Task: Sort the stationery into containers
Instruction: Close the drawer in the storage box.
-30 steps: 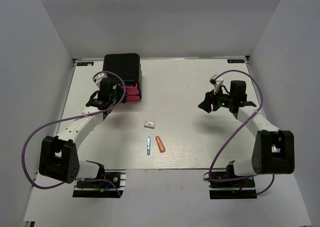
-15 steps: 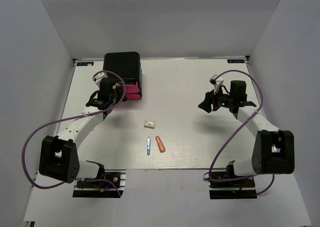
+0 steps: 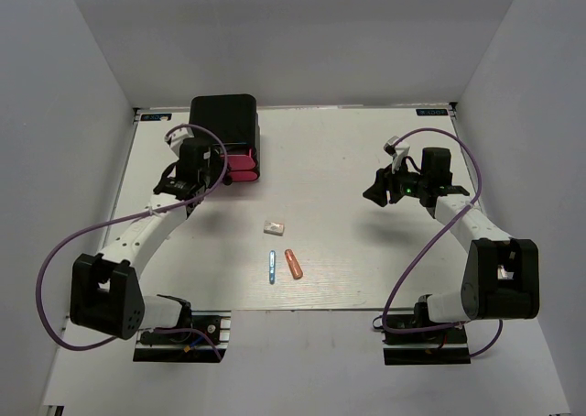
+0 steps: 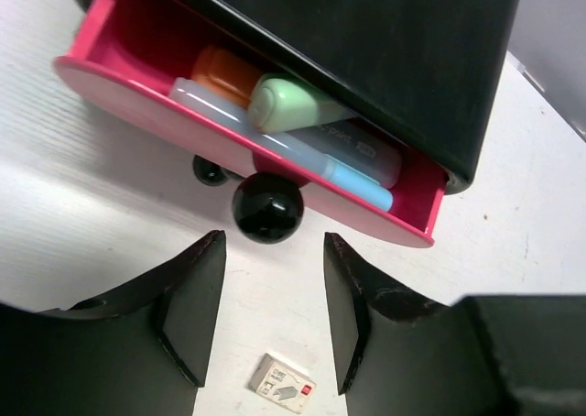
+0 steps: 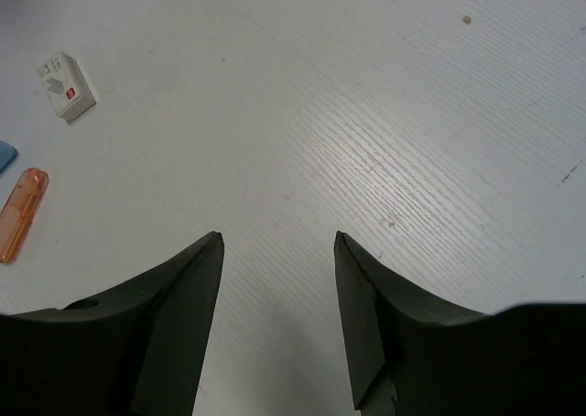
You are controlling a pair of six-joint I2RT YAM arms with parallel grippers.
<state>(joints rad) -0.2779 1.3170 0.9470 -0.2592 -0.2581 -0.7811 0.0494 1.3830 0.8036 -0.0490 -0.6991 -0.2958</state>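
Note:
The black box [image 3: 224,125] stands at the back left with a pink drawer [image 3: 242,168] pulled partly out. In the left wrist view the drawer [image 4: 137,95] holds the orange-tipped [image 4: 224,72], green-tipped [image 4: 288,103] and blue-tipped [image 4: 362,182] markers. My left gripper [image 3: 217,171] is open and empty, its jaws just short of the drawer's black knob [image 4: 266,205]. The white eraser [image 3: 273,225], thin blue pen [image 3: 272,267] and orange marker [image 3: 294,263] lie mid-table. My right gripper [image 3: 377,194] is open and empty, above bare table to the right of them.
A second black knob [image 4: 211,170] shows under the open drawer. The eraser also shows in the left wrist view [image 4: 284,384] and the right wrist view [image 5: 64,86], with the orange marker [image 5: 20,214] at that view's left edge. White walls enclose the table.
My left gripper has risen a little, and about as much of the pink drawer shows as before. The right arm and the loose items have not moved.

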